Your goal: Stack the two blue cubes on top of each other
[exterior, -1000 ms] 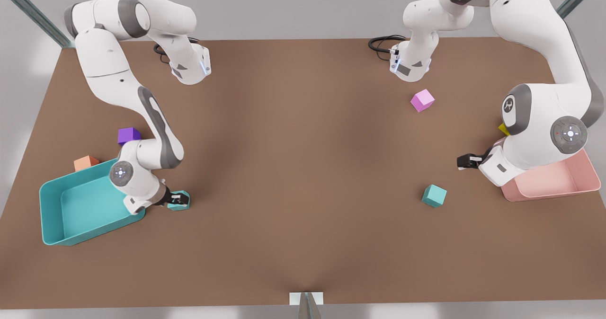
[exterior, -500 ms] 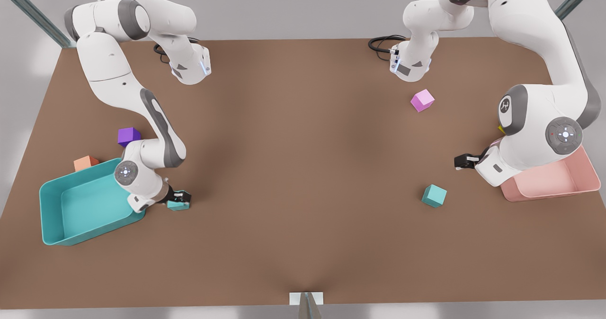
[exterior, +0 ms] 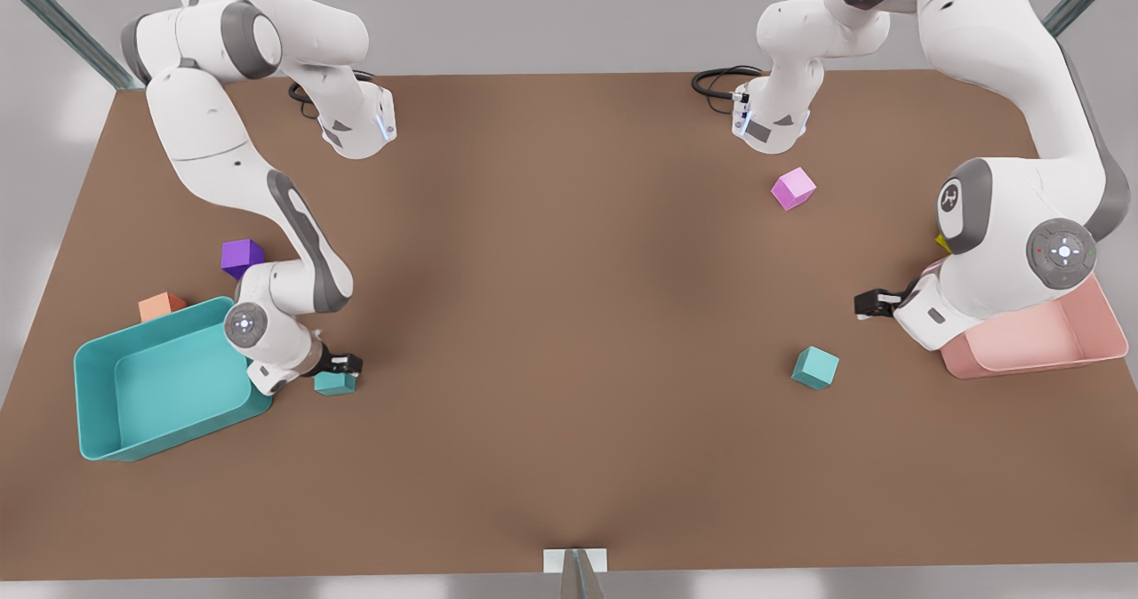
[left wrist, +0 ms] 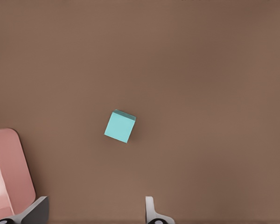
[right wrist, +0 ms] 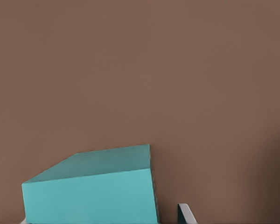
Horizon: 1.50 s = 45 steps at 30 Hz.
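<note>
**Brown tabletop point(exterior: 569, 332): current state**

1. Against the tabletop's edge at the front view's left we find a teal bin point(exterior: 96, 403), open and skewed to that edge. An orange cube point(exterior: 160, 305) sits just behind its far wall. A purple cube point(exterior: 241, 255) lies a little further in.

2. The first blue cube point(exterior: 335, 384) rests on the tabletop just beside the bin's inner corner. The right gripper point(exterior: 343, 365) hangs directly over it. In the right wrist view the cube point(right wrist: 91, 196) sits close under the camera. We see a gap between its side and the one clear fingertip point(right wrist: 186, 214). The pincer is therefore parted, wider than the cube and not clamping it.

3. Towards the tabletop's far edge, in the front view's right half, a pink cube point(exterior: 793, 187) stands alone.

4. The second blue cube point(exterior: 815, 367) lies well apart from the first, nearer the tabletop's edge at the front view's right. In the left wrist view it point(left wrist: 120, 126) sits alone on bare tabletop.

5. The left gripper point(exterior: 873, 302) is held above the tabletop, near that cube but not over it. Its fingertips point(left wrist: 151, 210) are spread wide and hold nothing.

6. A pink bin point(exterior: 1098, 319) stands by the right-hand edge, partly covered by the left arm. A small yellow object point(exterior: 943, 243) shows behind that arm; we cannot tell its shape.
</note>
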### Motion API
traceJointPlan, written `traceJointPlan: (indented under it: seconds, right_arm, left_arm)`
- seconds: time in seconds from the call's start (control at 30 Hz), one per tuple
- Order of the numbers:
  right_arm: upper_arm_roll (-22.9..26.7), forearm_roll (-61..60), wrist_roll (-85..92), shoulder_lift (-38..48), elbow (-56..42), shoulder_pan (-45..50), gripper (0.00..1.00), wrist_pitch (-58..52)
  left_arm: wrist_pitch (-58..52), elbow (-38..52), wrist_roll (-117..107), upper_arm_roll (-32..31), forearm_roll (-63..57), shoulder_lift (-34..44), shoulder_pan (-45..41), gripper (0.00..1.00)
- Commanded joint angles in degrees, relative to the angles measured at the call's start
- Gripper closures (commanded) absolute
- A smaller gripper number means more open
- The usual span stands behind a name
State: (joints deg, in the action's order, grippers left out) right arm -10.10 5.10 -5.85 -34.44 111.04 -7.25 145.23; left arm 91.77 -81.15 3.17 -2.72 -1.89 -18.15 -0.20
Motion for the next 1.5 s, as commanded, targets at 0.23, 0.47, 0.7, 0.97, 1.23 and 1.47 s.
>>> traceJointPlan:
  seconds: [0.23, 0.47, 0.7, 0.97, 1.23, 1.47]
  right_arm:
    - [-0.2, 0.4, 1.5, -0.1, -0.1, -0.2, 0.33, -0.3]
    - [-3.2, -0.4, 2.5, 15.3, -0.5, 0.0, 0.48, -21.6]
    - [-25.1, -0.4, -0.6, 19.8, -23.6, 10.5, 0.50, -45.7]
    - [-12.1, 8.4, -10.1, -11.0, -49.4, 51.9, 0.54, -32.6]
    - [-3.5, 8.7, -13.2, -27.1, -54.6, 53.7, 0.54, -14.7]
    - [-2.7, 8.6, -13.0, -27.5, -54.6, 53.3, 0.00, -13.4]
  left_arm:
    - [-0.4, -0.4, 0.0, 0.0, 0.0, 0.0, -0.2, 0.00]
    - [-2.1, -0.4, -0.2, -0.3, 0.6, 0.5, -1.0, 0.00]
    - [3.6, -0.8, -0.2, -7.4, -2.0, 1.2, -0.2, 0.00]
    - [15.2, -10.3, 12.2, -9.7, -8.2, -8.3, 1.1, 0.00]
    - [15.2, -8.2, 19.5, -9.8, -8.7, -12.7, 5.0, 0.00]
    - [19.0, -8.8, 20.5, -9.8, -8.3, -15.1, 9.9, 0.00]
